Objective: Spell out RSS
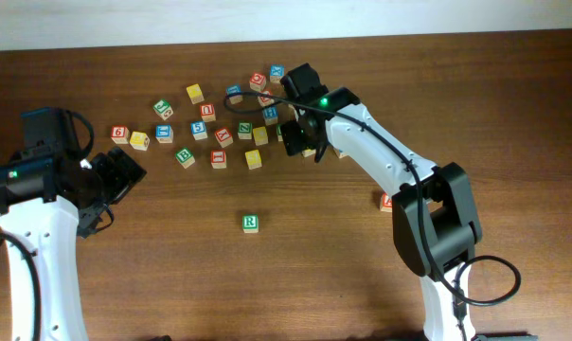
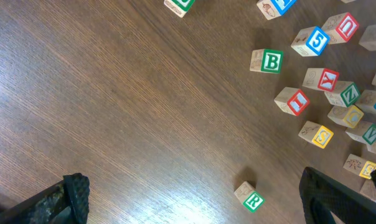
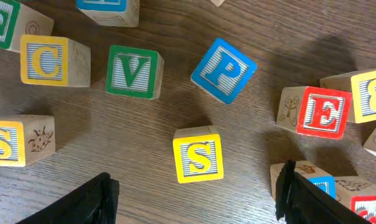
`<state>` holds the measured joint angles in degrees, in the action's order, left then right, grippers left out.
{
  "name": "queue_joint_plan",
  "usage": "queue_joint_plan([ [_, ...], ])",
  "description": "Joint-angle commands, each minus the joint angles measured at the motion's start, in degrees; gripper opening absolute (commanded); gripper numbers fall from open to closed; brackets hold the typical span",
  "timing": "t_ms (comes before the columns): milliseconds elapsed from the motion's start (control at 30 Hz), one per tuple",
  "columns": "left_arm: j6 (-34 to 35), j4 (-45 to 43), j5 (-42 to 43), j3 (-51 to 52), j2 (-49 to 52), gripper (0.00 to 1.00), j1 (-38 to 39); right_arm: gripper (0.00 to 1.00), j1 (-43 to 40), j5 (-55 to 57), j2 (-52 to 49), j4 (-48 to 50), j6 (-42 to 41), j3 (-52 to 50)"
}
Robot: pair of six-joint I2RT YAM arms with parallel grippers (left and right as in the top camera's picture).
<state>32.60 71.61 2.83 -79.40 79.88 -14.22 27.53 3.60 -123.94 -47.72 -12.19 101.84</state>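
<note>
The green R cube (image 1: 251,223) stands alone on the table in front of the pile; in the left wrist view it (image 2: 250,198) lies between my open left fingers, nearer the right one. A yellow S cube (image 3: 198,155) sits just ahead of my open right gripper (image 3: 197,208), centred between its fingers. A second yellow S cube (image 3: 4,142) lies at the left edge of that view; overhead it (image 1: 254,159) is at the pile's front. My right gripper (image 1: 302,133) hovers over the pile's right side. My left gripper (image 1: 125,175) is open and empty at the left.
Several other letter cubes are scattered across the back of the table: green B (image 1: 185,157), yellow C (image 3: 46,60), green V (image 3: 133,71), blue P (image 3: 224,70), red E (image 3: 325,112). A cube (image 3: 312,180) lies below my right finger. One cube (image 1: 387,201) lies beside the right arm.
</note>
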Motion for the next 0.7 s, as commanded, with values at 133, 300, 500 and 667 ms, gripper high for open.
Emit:
queue_joint_plan([
  [133, 0.4, 0.1, 0.0, -0.2, -0.2, 0.99, -0.2, 0.70, -0.2, -1.4, -4.9, 2.8, 2.5, -0.4],
  [300, 0.4, 0.1, 0.0, -0.2, -0.2, 0.99, -0.2, 0.52, -0.3, -0.7, -7.4, 2.8, 2.5, -0.4],
  [500, 0.4, 0.1, 0.0, -0.2, -0.2, 0.99, -0.2, 0.34, -0.3, 0.1, -7.3, 2.6, 2.5, -0.2],
  [667, 0.4, 0.1, 0.0, -0.2, -0.2, 0.99, -0.2, 0.28, -0.2, 0.0, -7.2, -1.0, 2.4, 3.9],
])
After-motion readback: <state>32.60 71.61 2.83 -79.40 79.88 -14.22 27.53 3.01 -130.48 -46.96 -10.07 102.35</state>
